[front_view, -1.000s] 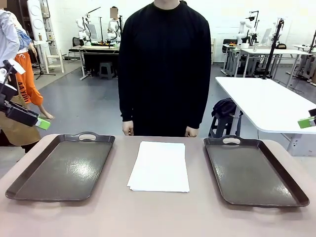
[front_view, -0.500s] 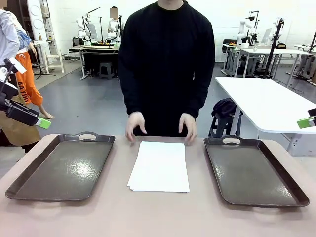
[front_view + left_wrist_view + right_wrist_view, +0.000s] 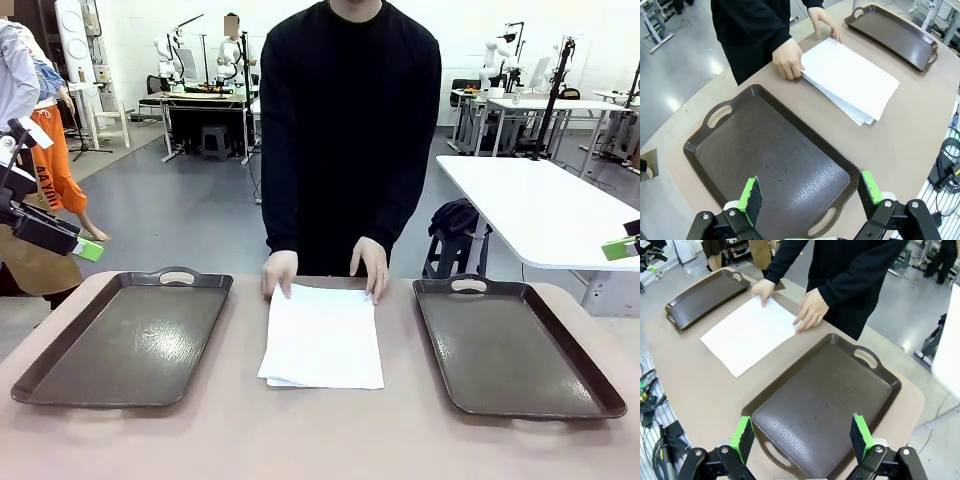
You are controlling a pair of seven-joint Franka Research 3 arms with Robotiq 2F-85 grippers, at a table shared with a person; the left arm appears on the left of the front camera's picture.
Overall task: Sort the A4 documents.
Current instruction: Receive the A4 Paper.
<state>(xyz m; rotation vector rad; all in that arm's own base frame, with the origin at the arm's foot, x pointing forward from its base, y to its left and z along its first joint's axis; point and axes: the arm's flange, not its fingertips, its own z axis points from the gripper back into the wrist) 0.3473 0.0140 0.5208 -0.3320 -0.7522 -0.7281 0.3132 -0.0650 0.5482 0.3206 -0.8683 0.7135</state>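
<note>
**A:** Where are the sheets?

**B:** The sheets (image 3: 323, 338) lie in a white stack, flat on the desk (image 3: 320, 440). They sit in the middle, between the two trays, and touch neither. The stack is slightly uneven, with lower sheets peeking out at its near left corner.

**A:** Is anyone touching them?

**B:** Yes. A person in a black top stands at the far side with both hands (image 3: 280, 272) on the stack's far edge, one near each far corner.

**A:** And the trays?

**B:** The left tray (image 3: 120, 340) and the right tray (image 3: 515, 350) are dark brown with handles at both ends. They lie lengthwise on either side of the stack.

**A:** What about the left claw?

**B:** The left claw (image 3: 810, 195) is spread wide, green pads well apart, with nothing between them. It hangs in the air above the near end of the left tray, clear of it.

**A:** And the right one?

**B:** Much the same. The right claw (image 3: 802, 436) is fully spread and holds nothing. It hangs above the near handle end of the right tray, well apart from the sheets.
</note>
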